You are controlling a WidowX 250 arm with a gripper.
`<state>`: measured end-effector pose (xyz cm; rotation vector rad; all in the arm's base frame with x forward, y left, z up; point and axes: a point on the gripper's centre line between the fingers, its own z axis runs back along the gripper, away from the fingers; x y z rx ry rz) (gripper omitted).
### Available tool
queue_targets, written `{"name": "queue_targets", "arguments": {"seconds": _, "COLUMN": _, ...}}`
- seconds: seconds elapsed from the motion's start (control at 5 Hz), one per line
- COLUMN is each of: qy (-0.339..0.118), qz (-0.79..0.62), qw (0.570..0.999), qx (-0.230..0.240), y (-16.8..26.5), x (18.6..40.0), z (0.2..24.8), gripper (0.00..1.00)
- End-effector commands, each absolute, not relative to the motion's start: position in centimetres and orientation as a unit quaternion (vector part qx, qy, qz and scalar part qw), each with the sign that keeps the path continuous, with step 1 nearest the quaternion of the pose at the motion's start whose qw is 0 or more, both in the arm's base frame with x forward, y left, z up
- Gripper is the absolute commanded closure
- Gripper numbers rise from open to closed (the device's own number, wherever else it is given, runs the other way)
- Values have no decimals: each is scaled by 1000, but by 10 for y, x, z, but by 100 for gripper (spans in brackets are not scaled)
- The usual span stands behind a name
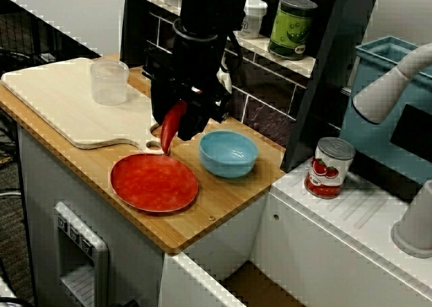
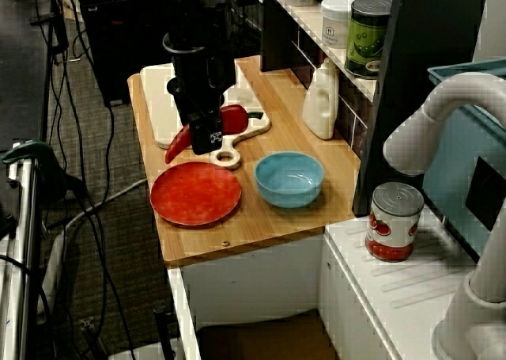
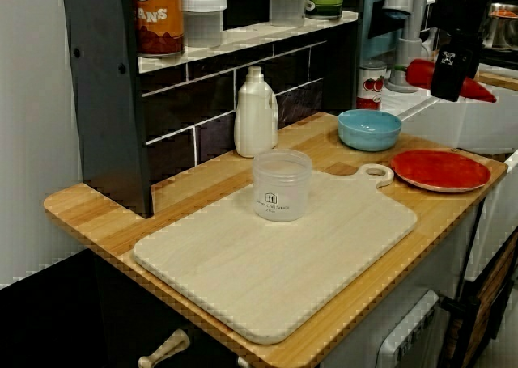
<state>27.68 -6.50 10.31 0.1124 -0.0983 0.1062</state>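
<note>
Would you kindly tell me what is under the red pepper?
The red plate lies below the red pepper, not touching; the claw hides part of the pepper.

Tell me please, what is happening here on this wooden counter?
One black gripper is shut on a long red pepper and holds it in the air, not touching anything below. It hangs roughly over the back edge of the red plate, near the handle of the pale cutting board. A blue bowl stands beside the plate, and a clear cup stands on the board.
</note>
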Motion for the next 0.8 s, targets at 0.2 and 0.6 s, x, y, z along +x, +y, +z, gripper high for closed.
{"name": "queue_targets", "arguments": {"seconds": 0.2, "qy": -72, "qz": 42, "qw": 994, "qx": 70, "y": -45, "x": 264, "z": 99, "gripper": 100}}
{"name": "queue_targets", "arguments": {"seconds": 0.6, "qy": -76, "qz": 41, "qw": 994, "qx": 70, "y": -43, "x": 263, "z": 97, "gripper": 100}}
